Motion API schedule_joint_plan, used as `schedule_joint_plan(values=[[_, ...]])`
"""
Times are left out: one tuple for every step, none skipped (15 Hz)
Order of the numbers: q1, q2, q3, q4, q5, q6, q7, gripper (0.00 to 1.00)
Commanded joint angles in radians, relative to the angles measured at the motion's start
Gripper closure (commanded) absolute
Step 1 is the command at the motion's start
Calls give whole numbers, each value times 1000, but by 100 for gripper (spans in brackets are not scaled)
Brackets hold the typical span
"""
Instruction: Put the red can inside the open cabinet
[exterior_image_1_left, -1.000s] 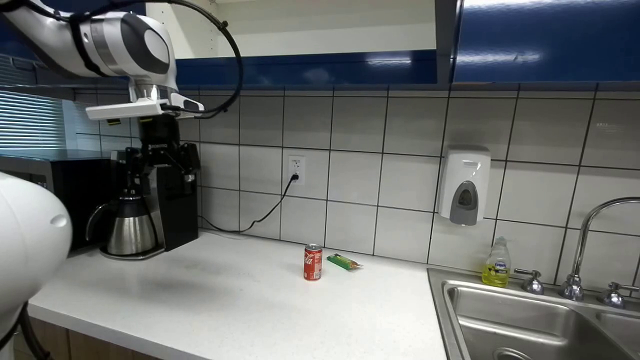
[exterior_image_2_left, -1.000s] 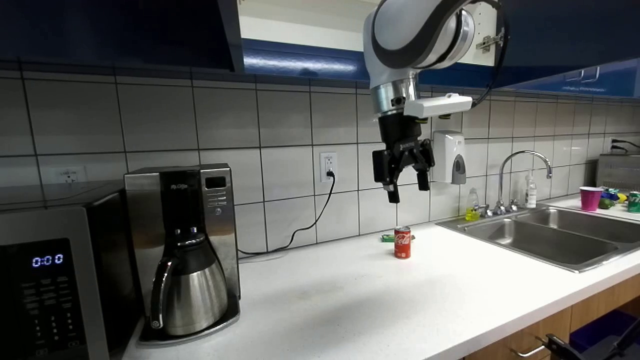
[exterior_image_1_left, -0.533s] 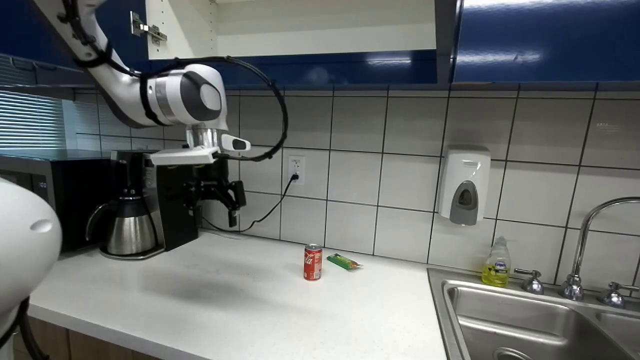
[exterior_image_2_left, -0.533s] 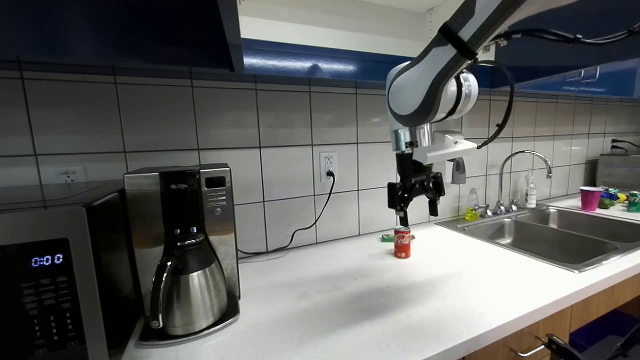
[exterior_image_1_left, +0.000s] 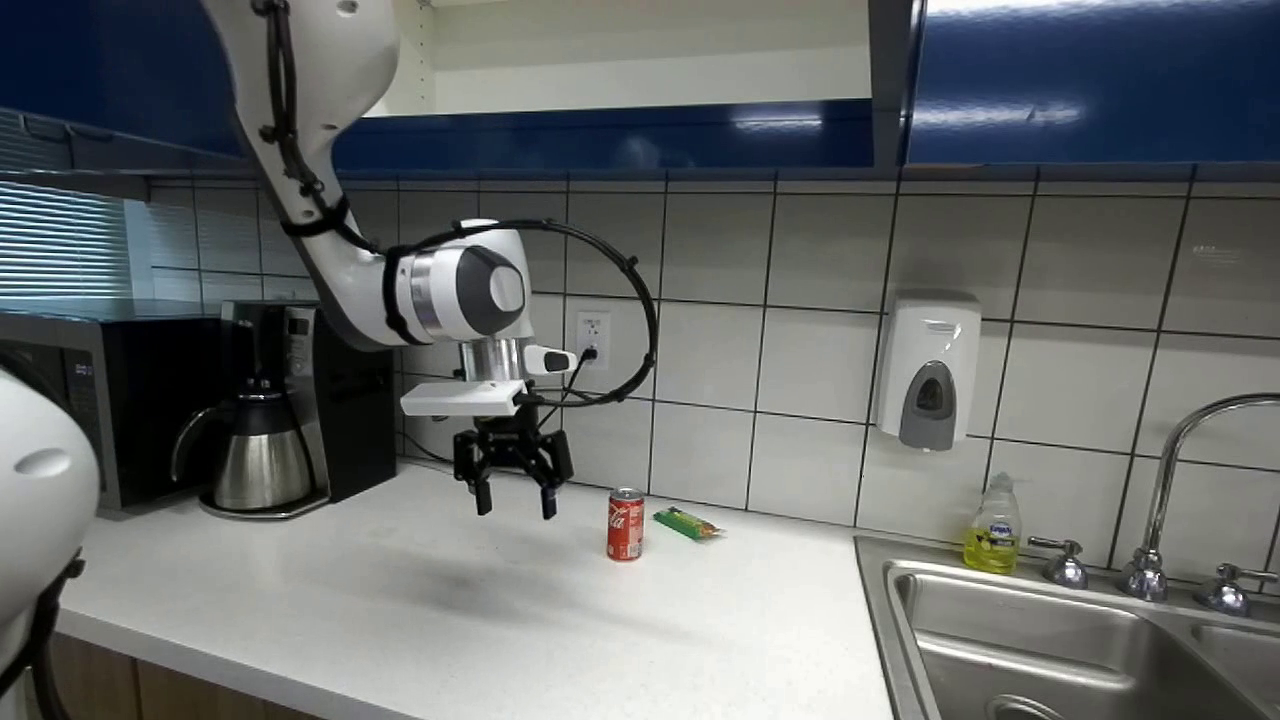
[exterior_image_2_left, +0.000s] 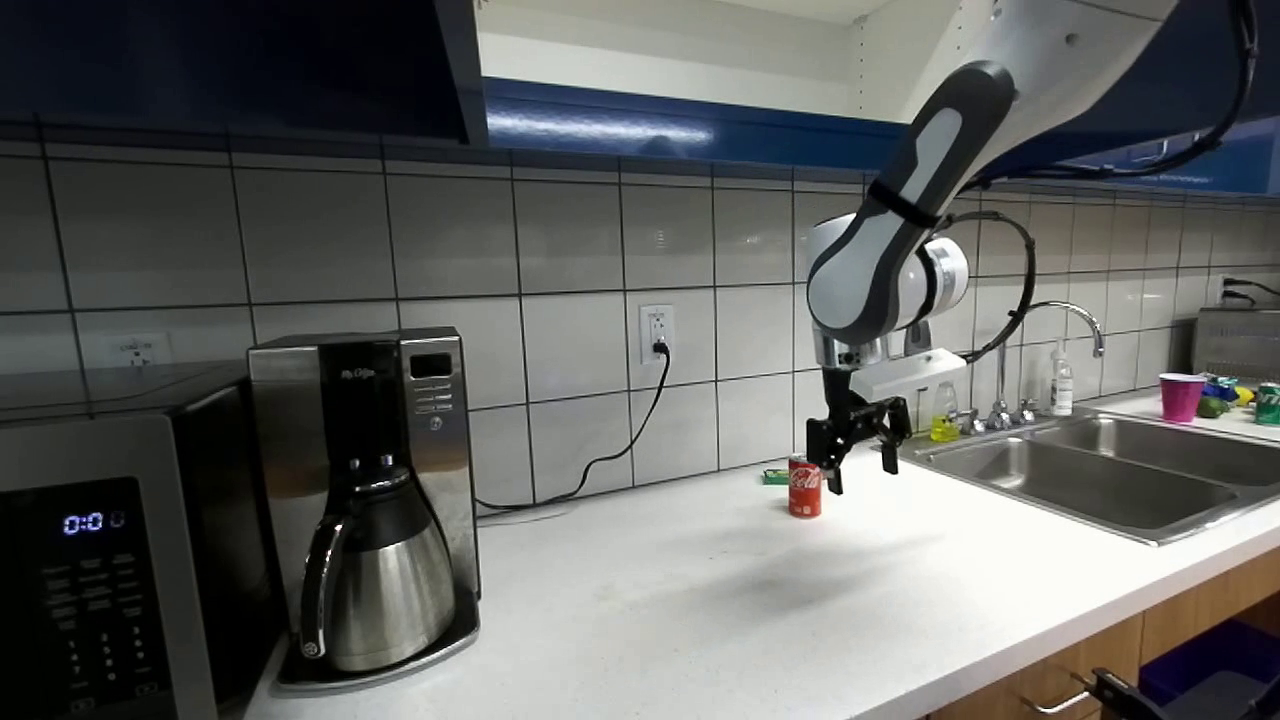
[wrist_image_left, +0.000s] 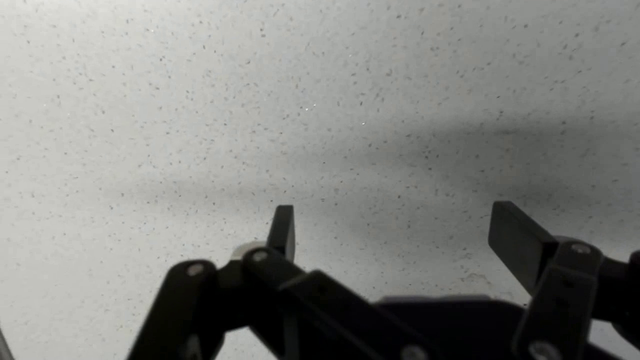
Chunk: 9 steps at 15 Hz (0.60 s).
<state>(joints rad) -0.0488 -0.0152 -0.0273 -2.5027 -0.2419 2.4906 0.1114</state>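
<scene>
The red can (exterior_image_1_left: 625, 525) stands upright on the white counter; it also shows in an exterior view (exterior_image_2_left: 804, 488) and is out of the wrist view. My gripper (exterior_image_1_left: 516, 508) is open and empty, pointing down above the counter. It is left of the can there; in an exterior view the gripper (exterior_image_2_left: 862, 475) has one finger just at the can's right edge, apparently nearer that camera. In the wrist view the gripper (wrist_image_left: 394, 215) has its fingers wide apart over bare counter. The open cabinet (exterior_image_1_left: 650, 60), cream inside, hangs above; it also shows in an exterior view (exterior_image_2_left: 670, 50).
A flat green packet (exterior_image_1_left: 687, 523) lies beside the can. A coffee maker (exterior_image_2_left: 365, 500) and microwave (exterior_image_2_left: 110, 560) stand along the counter. A sink (exterior_image_1_left: 1020, 620) and soap bottle (exterior_image_1_left: 993, 530) are on the opposite side. A soap dispenser (exterior_image_1_left: 930, 370) and plugged outlet (exterior_image_1_left: 593, 335) are on the wall.
The arm has come down from near the cabinet's height towards the counter. My gripper has moved closer to the can and stays open. The can has not moved.
</scene>
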Motion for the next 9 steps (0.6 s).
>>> schedule_joint_plan(values=[[-12,115,-28,74,-88,69,86,0],[-8,141,-39,90,-100,87,102,0],[-3,169,-51,108,-109,104,118,0],[2,192,-60,123,-113,122,128,0],[8,216,-71,139,-118,141,144,0],[13,242,-81,157,-118,164,157,0],[20,263,-93,172,-119,190,170,0],[28,286,-104,189,-118,212,184,0],[38,308,-117,206,-117,234,196,0]])
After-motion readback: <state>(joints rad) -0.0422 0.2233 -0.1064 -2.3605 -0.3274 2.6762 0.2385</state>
